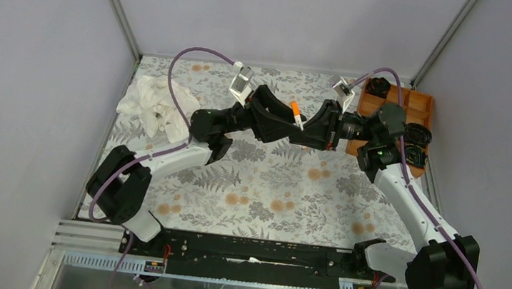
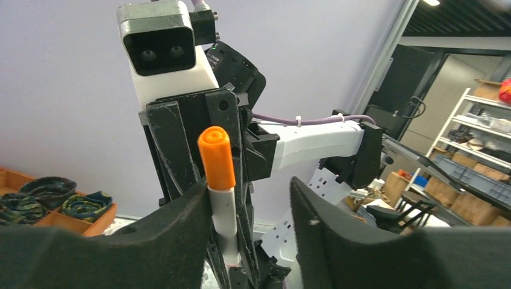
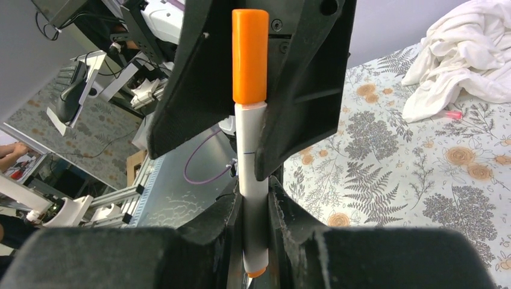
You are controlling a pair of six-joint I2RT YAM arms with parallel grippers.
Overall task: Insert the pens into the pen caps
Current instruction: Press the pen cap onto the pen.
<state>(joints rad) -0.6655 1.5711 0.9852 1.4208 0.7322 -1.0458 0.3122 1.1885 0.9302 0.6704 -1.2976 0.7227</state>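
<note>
Pen: your white pen (image 3: 253, 174) is held in mid-air over the middle of the table (image 1: 270, 189), right where your two arms meet.
Cap: the orange cap (image 3: 250, 54) sits on one end of the pen, pushed down onto the barrel.
Right gripper: your right gripper (image 3: 256, 220) is clamped narrow on the other end of the barrel, with a pad touching it on each side.
Left gripper: your left gripper (image 2: 253, 235) has its jaws apart. One finger is just beside the barrel and the other is clear of it, so it grips nothing.
Loose piece: a small pink piece (image 3: 453, 114) lies on the table just beside the white cloth (image 3: 464, 54). At this size you cannot tell pen from cap.
Tray: the wooden tray (image 1: 415, 104) sits at the far right corner, with dark coils (image 1: 418, 135) in it.
</note>
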